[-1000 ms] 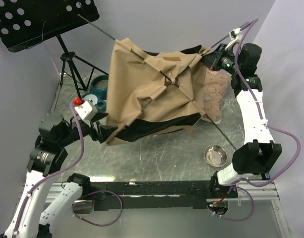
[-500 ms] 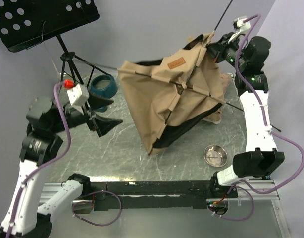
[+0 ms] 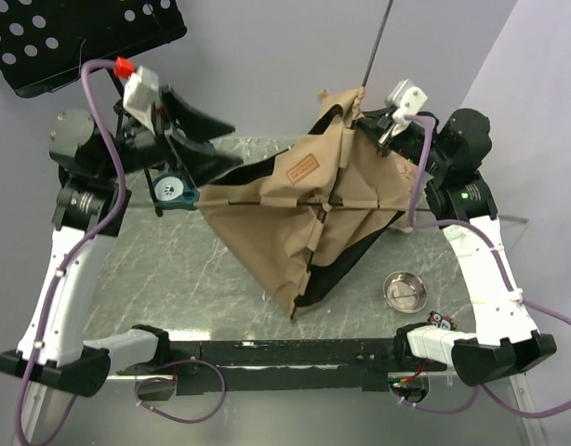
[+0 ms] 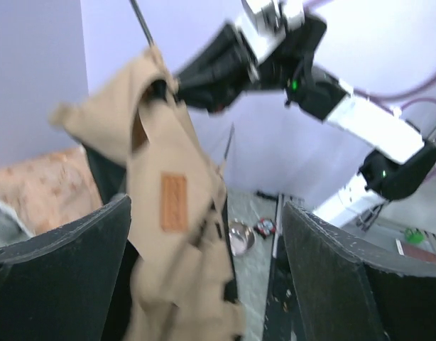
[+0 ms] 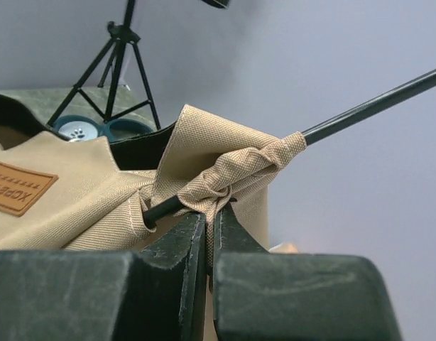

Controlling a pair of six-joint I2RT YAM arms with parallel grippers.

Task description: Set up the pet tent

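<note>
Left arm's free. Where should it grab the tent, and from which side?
Probably the left corner of the tent, approached from the left: that pole-stiffened tip juts toward the open left gripper, while the right gripper pinches the top corner.

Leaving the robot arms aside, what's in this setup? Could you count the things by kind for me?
Tents: 1 (tan pet tent)
Bowls: 2 (blue pet bowl, small metal bowl)
Cushions: 1 (pinkish cushion)
Music stands: 1 (black music stand)
Total: 5
</note>
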